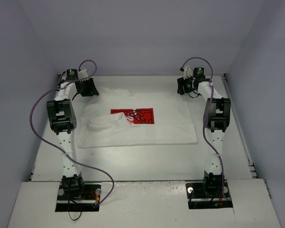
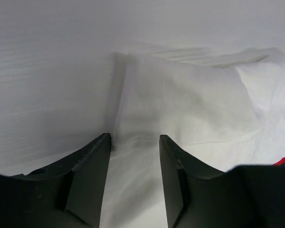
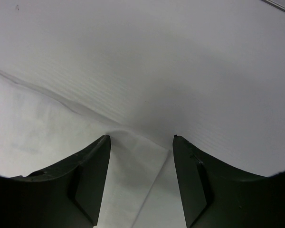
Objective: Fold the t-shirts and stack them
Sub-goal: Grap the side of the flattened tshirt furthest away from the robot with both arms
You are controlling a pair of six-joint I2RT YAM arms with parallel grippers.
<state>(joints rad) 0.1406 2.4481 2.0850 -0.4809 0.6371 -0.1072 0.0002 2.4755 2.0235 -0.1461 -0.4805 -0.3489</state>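
Observation:
A white t-shirt with a red printed square lies spread on the white table, partly folded with a rumpled fold at its left. My left gripper is open at the shirt's far left corner; in the left wrist view the white cloth lies between and beyond the open gripper. My right gripper is open at the shirt's far right corner; in the right wrist view a cloth corner sits between the open gripper.
The white table is walled by grey panels at the back and both sides. A rail runs along the table's right edge. Purple cables loop from both arms.

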